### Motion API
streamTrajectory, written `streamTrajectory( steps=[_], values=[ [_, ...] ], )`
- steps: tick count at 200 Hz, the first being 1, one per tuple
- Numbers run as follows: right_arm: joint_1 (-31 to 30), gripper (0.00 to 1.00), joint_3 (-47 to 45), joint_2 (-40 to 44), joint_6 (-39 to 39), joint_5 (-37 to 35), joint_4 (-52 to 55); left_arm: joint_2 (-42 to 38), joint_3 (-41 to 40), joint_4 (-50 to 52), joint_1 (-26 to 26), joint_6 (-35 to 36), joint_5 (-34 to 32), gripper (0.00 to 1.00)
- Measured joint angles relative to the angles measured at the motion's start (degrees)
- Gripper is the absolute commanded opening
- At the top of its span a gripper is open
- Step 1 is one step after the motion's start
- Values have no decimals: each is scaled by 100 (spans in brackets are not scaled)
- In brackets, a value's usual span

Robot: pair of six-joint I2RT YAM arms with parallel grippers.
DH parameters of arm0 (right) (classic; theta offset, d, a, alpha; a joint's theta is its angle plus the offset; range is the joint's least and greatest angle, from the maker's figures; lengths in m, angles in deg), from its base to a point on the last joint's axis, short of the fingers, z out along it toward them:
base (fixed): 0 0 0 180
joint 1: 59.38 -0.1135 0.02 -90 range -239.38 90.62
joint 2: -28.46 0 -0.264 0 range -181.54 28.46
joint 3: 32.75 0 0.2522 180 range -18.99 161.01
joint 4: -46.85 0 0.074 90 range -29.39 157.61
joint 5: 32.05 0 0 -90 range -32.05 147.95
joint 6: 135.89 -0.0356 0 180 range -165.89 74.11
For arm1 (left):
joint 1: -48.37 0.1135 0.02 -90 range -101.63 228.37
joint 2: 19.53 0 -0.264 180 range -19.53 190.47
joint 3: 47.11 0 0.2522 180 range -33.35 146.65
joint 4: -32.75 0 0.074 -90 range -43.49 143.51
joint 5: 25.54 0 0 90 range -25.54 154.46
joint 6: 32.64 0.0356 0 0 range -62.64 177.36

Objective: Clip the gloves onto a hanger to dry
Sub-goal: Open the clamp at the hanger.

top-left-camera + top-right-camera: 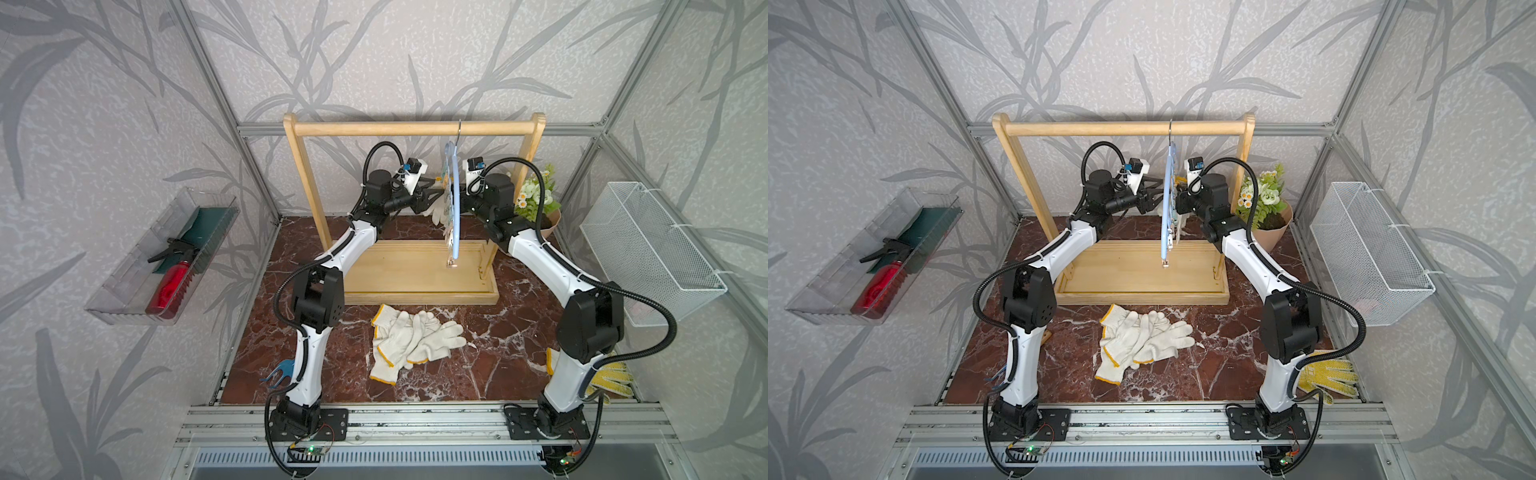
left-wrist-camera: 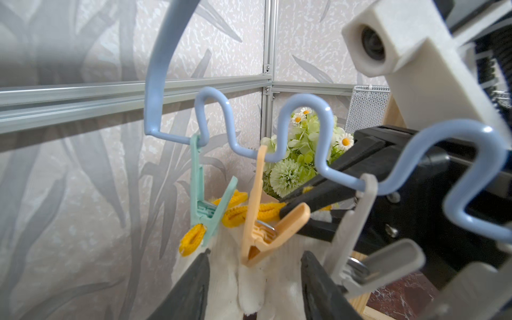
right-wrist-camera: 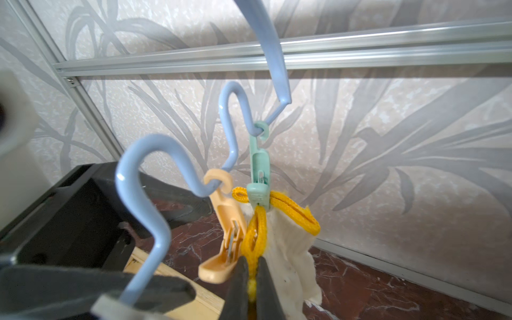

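1. Nearest the front, the left arm (image 1: 318, 299) and the right arm (image 1: 590, 320) stand on the metal rail. Each goes up to a black elbow, bends, and reaches away toward the back
2. Between the two arms a pile of white gloves (image 1: 411, 340) with yellow edges lies on the red stone table (image 1: 498, 353), just in front of the wooden rack (image 1: 411, 128)
3. A yellow dotted glove (image 1: 1337, 374) lies by the foot of the right arm
4. Further back, a blue hanger (image 1: 455, 199) hangs from the rack's top bar. The two grippers come at it from each side and point at each other
5. One hung glove (image 3: 288, 249) dangles from the hanger, with a green clip (image 3: 259, 166) biting its yellow cuff
6. The right gripper (image 3: 251, 260) is squeezed tight on that yellow cuff, just under the green clip
7. The left gripper (image 2: 255, 252) has its fingers apart, one on each side of the orange clip (image 2: 255, 210). I cannot tell if they touch the glove
8. A grey clip (image 2: 354, 221) hangs in the next dip of the hanger
9. Farthest back, a potted plant (image 1: 1266, 195) sits in the corner
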Motion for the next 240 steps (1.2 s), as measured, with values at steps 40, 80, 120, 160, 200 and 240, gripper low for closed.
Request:
streamTrajectory(
  steps=[40, 80, 120, 160, 200, 240],
  values=[
    [26, 0, 114, -151, -184, 688, -166, -11, -188, -131, 9, 122, -160, 50],
    [24, 0, 275, -184, -328, 1128, -232, -101, -404, -219, 28, 177, -160, 48],
    [20, 0, 356, -184, -400, 1333, -247, -289, -575, -455, 68, 136, -127, 47],
    [20, 0, 369, -199, -424, 1451, -247, -638, -925, -713, 109, 92, -66, 47],
    [13, 0, 372, -216, -424, 1497, -247, -826, -1099, -852, 120, 74, -44, 42],
    [0, 0, 374, -216, -426, 1528, -247, -831, -1099, -802, 120, 79, 22, 42]
  ],
)
